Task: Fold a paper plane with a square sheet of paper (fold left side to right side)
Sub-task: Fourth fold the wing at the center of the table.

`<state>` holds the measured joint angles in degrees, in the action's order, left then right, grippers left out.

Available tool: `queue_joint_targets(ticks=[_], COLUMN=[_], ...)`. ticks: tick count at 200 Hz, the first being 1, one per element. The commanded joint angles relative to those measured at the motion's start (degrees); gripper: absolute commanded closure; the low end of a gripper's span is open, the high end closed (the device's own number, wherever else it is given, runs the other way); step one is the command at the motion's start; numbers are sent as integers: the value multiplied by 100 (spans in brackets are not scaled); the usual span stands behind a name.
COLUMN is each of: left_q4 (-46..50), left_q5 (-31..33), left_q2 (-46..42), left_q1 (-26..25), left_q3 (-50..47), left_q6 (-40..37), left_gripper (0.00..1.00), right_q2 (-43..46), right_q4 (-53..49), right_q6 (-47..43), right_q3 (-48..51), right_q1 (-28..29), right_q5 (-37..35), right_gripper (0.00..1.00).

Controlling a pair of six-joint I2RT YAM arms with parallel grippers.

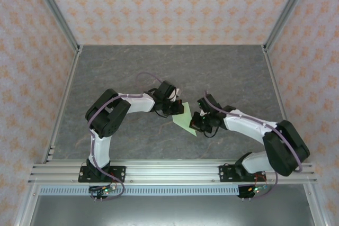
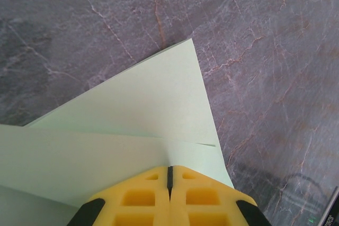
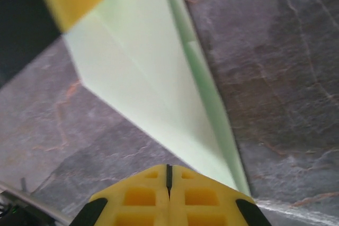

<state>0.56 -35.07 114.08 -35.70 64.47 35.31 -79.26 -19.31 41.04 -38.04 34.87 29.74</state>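
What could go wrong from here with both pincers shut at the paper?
1. The paper shows loose folded layers, the top flap looking raised; it may spring open if pressure eases.
2. The left pincer and right pincer, both shut, sit close together at it; pulling apart could drag or tear it. Whether either pinches it, I cannot tell.

The paper (image 2: 132,109) looks thin and matt, the table (image 2: 265,51) smooth and stone-veined.

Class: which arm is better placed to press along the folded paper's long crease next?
Likely the right. The right gripper, shut, sits at the narrow tip of the folded paper, its long crease leading away from it. The left gripper, also shut, rests on the wide end's layers.
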Motion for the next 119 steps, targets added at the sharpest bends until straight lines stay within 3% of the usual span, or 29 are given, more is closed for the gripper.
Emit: queue_joint_targets(ticks=[1, 119], left_q4=[401, 515], left_q5=[668, 754], left_q2=[137, 158], left_q1=[37, 37], left_q3=[-92, -29], left_q6=[-103, -152], left_gripper=[100, 100], right_q2=[-46, -74], right_q4=[30, -309], right_q6=[200, 73], right_q3=[39, 628], right_q1=[28, 29], right_q5=[-340, -358], right_gripper=[100, 100])
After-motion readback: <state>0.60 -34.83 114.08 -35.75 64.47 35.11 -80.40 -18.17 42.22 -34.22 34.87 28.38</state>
